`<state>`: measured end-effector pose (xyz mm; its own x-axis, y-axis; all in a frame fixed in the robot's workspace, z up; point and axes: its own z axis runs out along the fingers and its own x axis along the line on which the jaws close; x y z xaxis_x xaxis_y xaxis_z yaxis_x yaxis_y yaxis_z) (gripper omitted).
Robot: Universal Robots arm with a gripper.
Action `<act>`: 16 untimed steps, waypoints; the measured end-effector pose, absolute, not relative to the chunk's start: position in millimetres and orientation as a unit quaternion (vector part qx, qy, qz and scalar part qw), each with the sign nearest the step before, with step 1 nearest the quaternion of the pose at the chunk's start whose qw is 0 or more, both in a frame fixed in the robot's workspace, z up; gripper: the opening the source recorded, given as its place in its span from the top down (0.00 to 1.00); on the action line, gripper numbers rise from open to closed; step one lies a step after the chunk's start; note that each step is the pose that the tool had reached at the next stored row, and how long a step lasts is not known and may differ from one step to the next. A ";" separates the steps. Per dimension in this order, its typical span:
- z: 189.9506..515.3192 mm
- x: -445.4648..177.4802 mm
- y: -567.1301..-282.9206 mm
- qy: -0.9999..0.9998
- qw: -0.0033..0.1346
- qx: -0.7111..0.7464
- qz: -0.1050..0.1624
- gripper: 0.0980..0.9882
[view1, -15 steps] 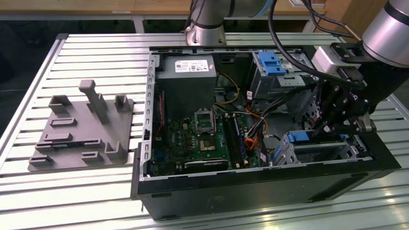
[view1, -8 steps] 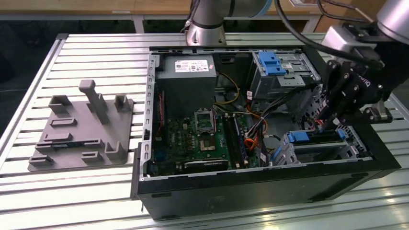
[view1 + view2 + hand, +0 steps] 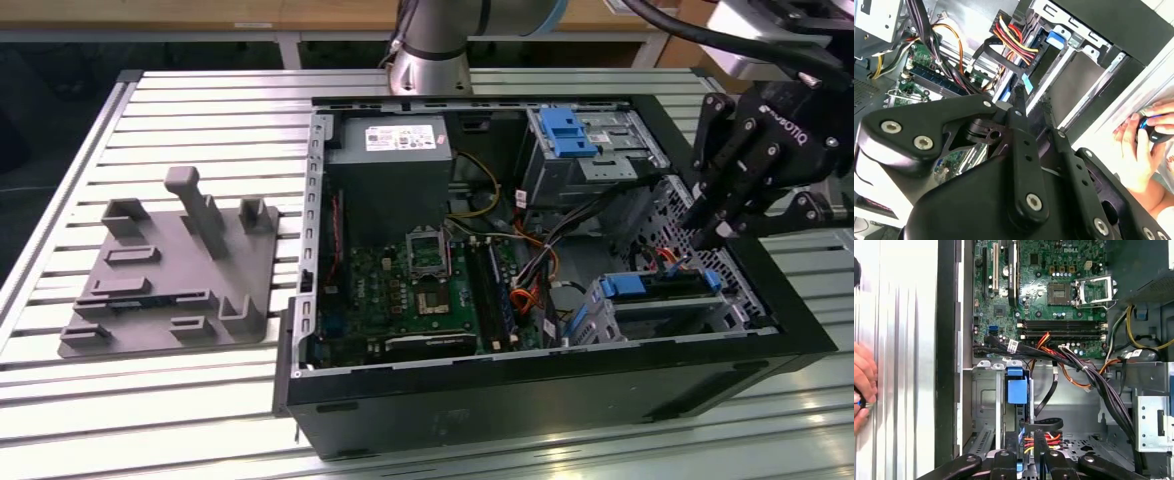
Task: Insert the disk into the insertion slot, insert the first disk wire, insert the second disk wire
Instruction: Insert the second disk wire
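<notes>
**Open computer case on slatted desk, arm working at the drive cage**

1. Computer case (image 3: pixel 534 390): black tower lying on its side with the side panel off, nearest the onlooker in the exterior view. It rests on the desk (image 3: pixel 200 400), a surface of pale aluminium slats.

2. Insertion slot (image 3: pixel 681 315): low cage of silver sheet metal in the near corner of the case, toward the exterior view's right. The disk (image 3: pixel 661 287) sits inside it, its blue carrier bracket showing at the open end; in the first wrist view the same blue bracket (image 3: pixel 1017 390) stands upright in the cage.

3. Gripper (image 3: pixel 703 240): black, two-fingered, hanging just above the wire end of the disk. In the first wrist view the fingertips (image 3: pixel 1026 440) are drawn close together around a black connector (image 3: pixel 1044 424) with red, yellow and black wires behind it. Whether the connector is actually clamped cannot be told.

4. Motherboard (image 3: pixel 414 290): green, on the case floor, left of the cage in the exterior view, with bundled cables (image 3: pixel 534 265) crossing between them.

5. Grey fixture plate (image 3: pixel 167 275): on the desk well apart from the case, toward the exterior view's left, bearing upright posts.

6. Taller drive bay (image 3: pixel 587 150): metal, with a blue latch, at the far side of the case beside the power supply (image 3: pixel 387 145).

7. Arm base (image 3: pixel 430 50): silver column beyond the case.

8. A person's hand (image 3: pixel 1139 150): in the second wrist view, resting on the desk outside the case wall.
</notes>
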<state>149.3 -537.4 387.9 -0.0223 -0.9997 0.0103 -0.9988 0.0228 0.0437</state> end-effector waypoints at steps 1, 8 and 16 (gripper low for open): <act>387.9 149.3 -537.4 -0.715 0.019 0.699 -0.012 0.79; 388.3 149.3 -537.4 -0.715 0.019 0.699 -0.012 0.79; 388.4 149.3 -537.4 -0.715 0.019 0.699 -0.012 0.88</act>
